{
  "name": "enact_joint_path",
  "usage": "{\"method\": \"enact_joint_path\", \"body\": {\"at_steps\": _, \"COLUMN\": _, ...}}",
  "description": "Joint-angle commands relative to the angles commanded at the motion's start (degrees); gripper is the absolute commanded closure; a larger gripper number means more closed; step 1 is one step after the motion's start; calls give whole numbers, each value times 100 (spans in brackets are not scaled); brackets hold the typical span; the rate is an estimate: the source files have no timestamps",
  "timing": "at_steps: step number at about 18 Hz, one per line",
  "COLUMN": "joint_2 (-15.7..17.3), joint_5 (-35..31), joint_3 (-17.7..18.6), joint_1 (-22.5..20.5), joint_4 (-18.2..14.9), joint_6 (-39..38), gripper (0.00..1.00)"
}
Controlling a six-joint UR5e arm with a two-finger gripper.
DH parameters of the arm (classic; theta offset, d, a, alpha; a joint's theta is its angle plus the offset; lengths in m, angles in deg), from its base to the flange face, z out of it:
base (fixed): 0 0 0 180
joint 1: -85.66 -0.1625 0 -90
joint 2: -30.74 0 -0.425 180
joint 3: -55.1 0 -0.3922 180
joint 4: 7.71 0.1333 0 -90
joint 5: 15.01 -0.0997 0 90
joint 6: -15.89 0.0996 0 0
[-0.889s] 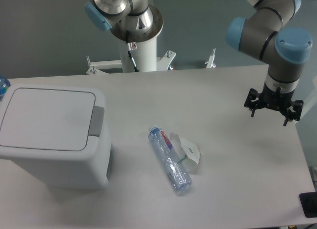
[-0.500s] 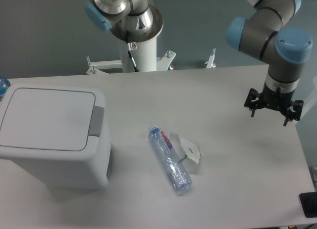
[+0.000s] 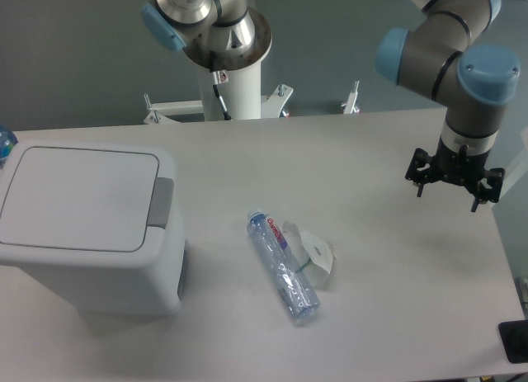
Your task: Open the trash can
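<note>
The trash can (image 3: 87, 229) is a large white boxy bin standing at the left of the table. Its flat lid (image 3: 78, 196) lies shut, with the grey push-button tab (image 3: 162, 202) on its right edge. My gripper (image 3: 452, 191) hangs above the table's right side, far from the bin. Its fingers point down and stand apart with nothing between them.
A clear plastic bottle (image 3: 283, 266) lies on its side in the middle of the table. A crumpled white wrapper (image 3: 314, 252) lies against its right side. The arm's base column (image 3: 233, 77) stands behind the far edge. A dark object (image 3: 515, 341) sits at the right front corner.
</note>
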Motion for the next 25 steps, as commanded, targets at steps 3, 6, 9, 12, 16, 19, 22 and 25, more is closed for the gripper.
{"method": "enact_joint_path", "body": {"at_steps": 3, "joint_2": 44, "joint_5": 9, "joint_3": 0, "joint_1": 44, "joint_4": -61, "joint_6": -18, "gripper": 0}}
{"method": "enact_joint_path", "body": {"at_steps": 6, "joint_2": 70, "joint_5": 52, "joint_3": 44, "joint_1": 88, "joint_4": -79, "joint_6": -411, "gripper": 0}}
{"method": "enact_joint_path", "body": {"at_steps": 9, "joint_2": 324, "joint_5": 394, "joint_3": 96, "joint_1": 211, "joint_4": -88, "joint_6": -1158, "gripper": 0}}
{"method": "enact_joint_path", "body": {"at_steps": 12, "joint_2": 658, "joint_5": 798, "joint_3": 193, "joint_1": 333, "joint_4": -70, "joint_6": -1852, "gripper": 0}}
{"method": "enact_joint_path", "body": {"at_steps": 16, "joint_2": 983, "joint_5": 1667, "joint_3": 185, "joint_1": 404, "joint_4": 0, "joint_6": -3310, "gripper": 0}}
{"method": "enact_joint_path", "body": {"at_steps": 19, "joint_2": 1221, "joint_5": 2196, "joint_3": 185, "joint_1": 457, "joint_4": 17, "joint_6": -4051, "gripper": 0}}
{"method": "enact_joint_path", "body": {"at_steps": 22, "joint_2": 1528, "joint_5": 2407, "joint_3": 202, "joint_1": 772, "joint_4": 17, "joint_6": -4131, "gripper": 0}}
{"method": "enact_joint_path", "body": {"at_steps": 25, "joint_2": 1748, "joint_5": 3047, "joint_3": 395, "joint_1": 835, "joint_4": 140, "joint_6": -4306, "gripper": 0}}
